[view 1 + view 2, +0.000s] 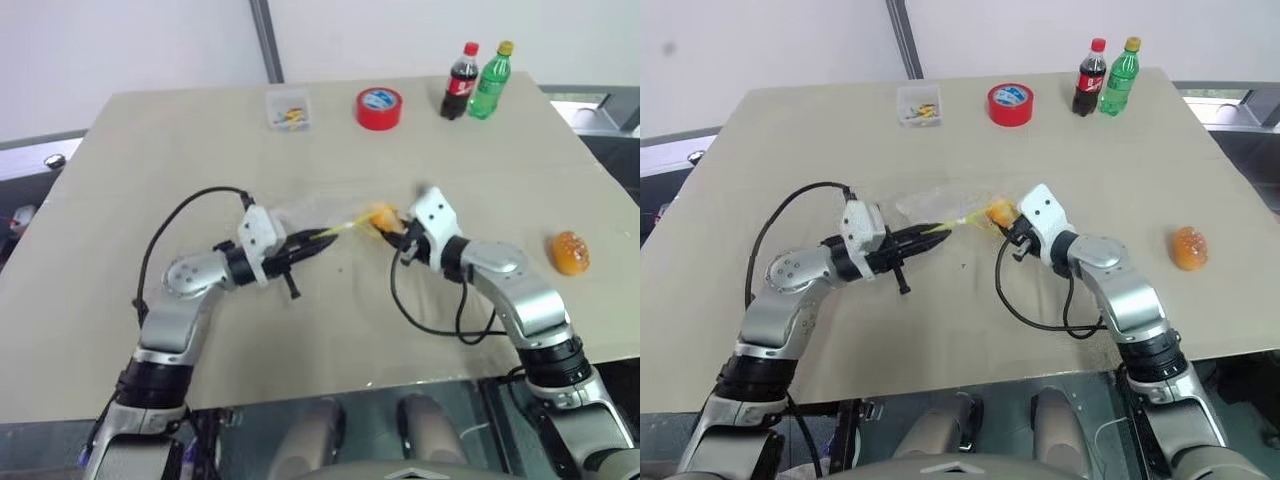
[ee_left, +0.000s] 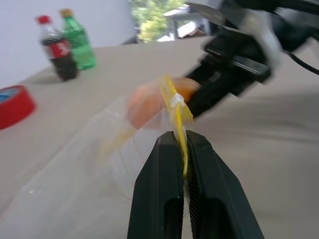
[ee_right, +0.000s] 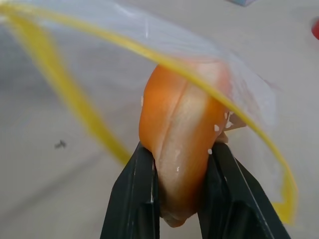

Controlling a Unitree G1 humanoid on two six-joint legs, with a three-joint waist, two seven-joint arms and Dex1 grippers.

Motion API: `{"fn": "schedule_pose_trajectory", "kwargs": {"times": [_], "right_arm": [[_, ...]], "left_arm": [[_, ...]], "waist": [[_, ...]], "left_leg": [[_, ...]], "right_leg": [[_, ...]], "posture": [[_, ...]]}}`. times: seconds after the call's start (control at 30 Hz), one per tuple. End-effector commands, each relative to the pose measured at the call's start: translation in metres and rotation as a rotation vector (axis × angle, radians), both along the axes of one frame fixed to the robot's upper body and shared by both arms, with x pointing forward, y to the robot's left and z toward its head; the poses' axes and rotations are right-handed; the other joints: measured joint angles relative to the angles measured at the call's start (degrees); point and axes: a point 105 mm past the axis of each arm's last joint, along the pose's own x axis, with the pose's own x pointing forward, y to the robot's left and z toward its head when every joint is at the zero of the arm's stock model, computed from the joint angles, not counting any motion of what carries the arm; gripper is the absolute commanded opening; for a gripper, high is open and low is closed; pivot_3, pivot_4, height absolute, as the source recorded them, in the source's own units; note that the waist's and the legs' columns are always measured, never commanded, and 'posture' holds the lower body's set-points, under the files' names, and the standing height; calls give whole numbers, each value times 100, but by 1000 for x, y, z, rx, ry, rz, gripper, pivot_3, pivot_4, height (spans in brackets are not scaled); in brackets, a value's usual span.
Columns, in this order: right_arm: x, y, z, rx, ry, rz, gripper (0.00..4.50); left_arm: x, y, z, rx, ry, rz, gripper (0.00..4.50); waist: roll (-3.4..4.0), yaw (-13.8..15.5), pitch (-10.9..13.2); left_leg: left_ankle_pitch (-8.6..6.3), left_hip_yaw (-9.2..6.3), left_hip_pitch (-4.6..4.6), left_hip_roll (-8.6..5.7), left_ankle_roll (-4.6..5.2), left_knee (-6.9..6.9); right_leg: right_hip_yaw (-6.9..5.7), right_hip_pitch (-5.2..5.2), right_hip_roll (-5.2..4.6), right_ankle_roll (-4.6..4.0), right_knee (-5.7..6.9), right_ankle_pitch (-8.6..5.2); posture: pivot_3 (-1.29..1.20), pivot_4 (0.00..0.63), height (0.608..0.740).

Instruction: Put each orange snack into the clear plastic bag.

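My left gripper (image 1: 318,239) is shut on the yellow strip at the mouth of the clear plastic bag (image 1: 310,214), holding it up over the middle of the table. Facing it, my right gripper (image 1: 392,227) is shut on an orange snack (image 3: 182,134) and holds it right at the bag's mouth, with the yellow strip (image 3: 75,104) looping around it. In the left wrist view the held orange snack (image 2: 149,102) shows through the plastic. A second orange snack (image 1: 570,252) lies on the table at the right, apart from both grippers.
A red tape roll (image 1: 379,107), a cola bottle (image 1: 461,82) and a green bottle (image 1: 490,82) stand along the far edge. A small clear box (image 1: 288,110) with colourful bits sits at the far middle. The table's right edge is close to the loose snack.
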Motion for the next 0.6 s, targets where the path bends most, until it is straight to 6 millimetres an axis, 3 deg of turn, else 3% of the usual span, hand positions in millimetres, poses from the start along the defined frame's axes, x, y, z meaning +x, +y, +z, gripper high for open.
{"fn": "schedule_pose_trajectory", "kwargs": {"times": [0.03,0.2,0.3,0.43,0.53,0.57,0.6], "right_arm": [[-3,13,9,108,67,59,755],[5,37,-5,270,243,26,755],[18,49,-15,282,248,-29,755],[23,41,-12,231,149,-52,2195],[16,31,-2,225,99,-41,3749],[10,27,5,246,93,-22,4123],[3,21,10,261,87,-5,4123]], "left_arm": [[-13,1,-3,48,-27,-64,0],[-18,0,-11,72,-23,-94,0],[-16,1,-13,59,-22,-78,0],[-7,7,-15,18,-5,9,0],[3,10,-15,-20,1,94,0],[9,11,-15,-29,-3,131,0],[15,12,-14,-35,-13,172,0]], "waist": [[0,-14,0],[1,-5,0],[2,-9,1],[3,23,1],[2,13,1],[3,11,1],[3,15,1]], "left_leg": [[0,0,1,1,0,-1],[0,-1,1,3,0,-2],[0,1,2,2,0,-2],[0,-4,1,0,0,-1],[0,-5,0,-1,0,-1],[0,-5,0,-1,0,-1],[0,-5,0,-1,0,-2]], "right_leg": [[1,0,0,0,0,0],[0,0,2,-2,0,1],[2,0,1,-5,0,3],[-5,-2,1,-5,-5,3],[-4,-2,0,-4,-6,3],[-4,-1,1,-4,-5,3],[-4,-1,1,-4,-4,3]], "posture": [[0,150,713],[0,150,713],[0,150,713],[0,150,713],[0,150,713],[0,150,713],[0,150,713]]}}
